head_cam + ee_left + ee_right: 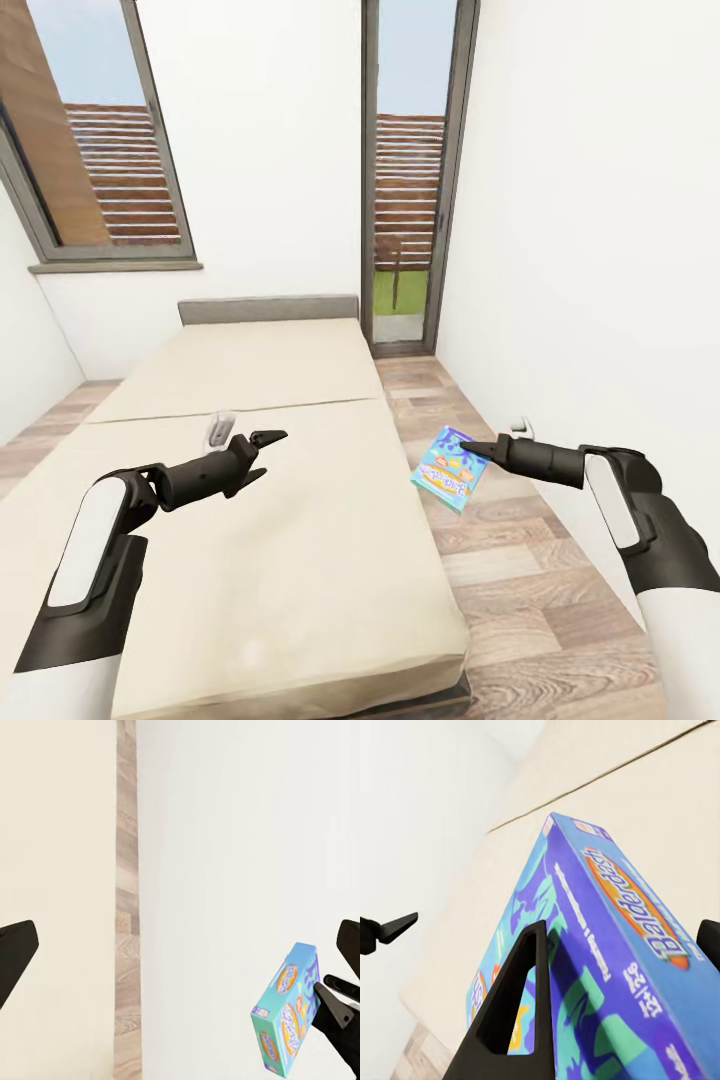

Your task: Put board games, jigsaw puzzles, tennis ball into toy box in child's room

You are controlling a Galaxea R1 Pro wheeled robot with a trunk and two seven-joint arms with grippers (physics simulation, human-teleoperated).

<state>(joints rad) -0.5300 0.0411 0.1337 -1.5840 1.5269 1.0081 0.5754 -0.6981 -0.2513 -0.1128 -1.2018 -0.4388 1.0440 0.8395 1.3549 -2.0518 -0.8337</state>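
A teal and blue board game box (447,470) with "Balderdash" lettering hangs tilted in the air beside the bed's right edge, above the wood floor. My right gripper (480,450) is shut on its upper corner; in the right wrist view the box (615,915) sits between the fingers (521,997). My left gripper (262,452) is open over the beige mattress of the bed (300,540) with nothing in it. The left wrist view also takes in the held box (289,1012) off to one side.
A narrow strip of wood-plank floor (520,590) runs between the bed and the white right wall. A tall grey-framed glass door (405,200) stands behind the bed's far right corner, and a window (100,150) is at the back left.
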